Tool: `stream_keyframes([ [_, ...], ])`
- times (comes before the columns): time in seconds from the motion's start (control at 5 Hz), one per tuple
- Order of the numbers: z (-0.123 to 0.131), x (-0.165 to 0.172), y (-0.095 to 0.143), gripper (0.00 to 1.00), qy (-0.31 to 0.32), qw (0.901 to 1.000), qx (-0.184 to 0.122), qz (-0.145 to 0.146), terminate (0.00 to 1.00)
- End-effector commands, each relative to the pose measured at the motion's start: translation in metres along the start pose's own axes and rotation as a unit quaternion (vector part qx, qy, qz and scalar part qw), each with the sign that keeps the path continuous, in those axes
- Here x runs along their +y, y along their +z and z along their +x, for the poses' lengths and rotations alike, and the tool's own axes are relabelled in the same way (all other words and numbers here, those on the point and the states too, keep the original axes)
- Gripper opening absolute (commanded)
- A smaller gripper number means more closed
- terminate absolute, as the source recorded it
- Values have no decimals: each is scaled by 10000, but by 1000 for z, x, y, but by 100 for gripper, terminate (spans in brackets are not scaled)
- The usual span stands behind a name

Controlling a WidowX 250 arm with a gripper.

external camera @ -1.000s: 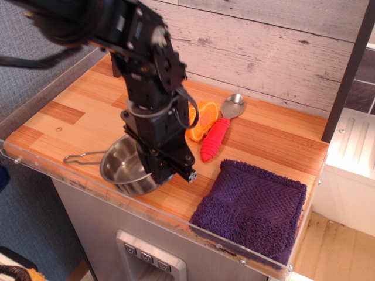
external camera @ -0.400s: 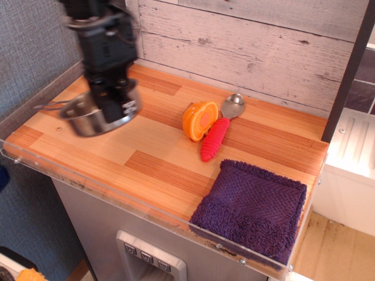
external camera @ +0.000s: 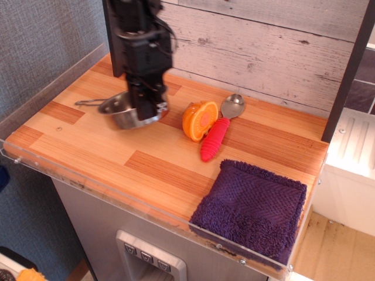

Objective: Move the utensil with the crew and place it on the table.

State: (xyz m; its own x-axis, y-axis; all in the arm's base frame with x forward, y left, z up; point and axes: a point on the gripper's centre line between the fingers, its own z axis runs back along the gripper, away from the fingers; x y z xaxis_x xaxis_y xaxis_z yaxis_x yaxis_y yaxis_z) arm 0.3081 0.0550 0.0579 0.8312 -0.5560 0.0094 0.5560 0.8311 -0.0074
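**Occlusions and cut-offs, single view**

Arm is cut off by the top edge; only its lower section is seen. Gripper (external camera: 147, 111) fingertips are blurred and merged with the pan (external camera: 122, 111) rim, so jaw state and contact cannot be told. The pan's right side is hidden behind the gripper. Whether the pan base is resting on the table (external camera: 99, 149) cannot be told. The spoon (external camera: 225, 120) neck is in plain view beside the orange object (external camera: 200, 120).
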Motion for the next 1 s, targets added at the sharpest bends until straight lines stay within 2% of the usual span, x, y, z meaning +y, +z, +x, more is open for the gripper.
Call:
stream_keyframes([
  [0.0,19,39,-6,0,27,9995,20,313,0],
  [0.2,22,49,-16,0,37,9997,4,231,0],
  [0.4,24,46,-26,0,-14,9999,38,116,0],
  [0.6,26,39,-30,100,13,10000,46,13,0],
  [0.8,27,41,-19,100,143,9996,-225,-4,0],
])
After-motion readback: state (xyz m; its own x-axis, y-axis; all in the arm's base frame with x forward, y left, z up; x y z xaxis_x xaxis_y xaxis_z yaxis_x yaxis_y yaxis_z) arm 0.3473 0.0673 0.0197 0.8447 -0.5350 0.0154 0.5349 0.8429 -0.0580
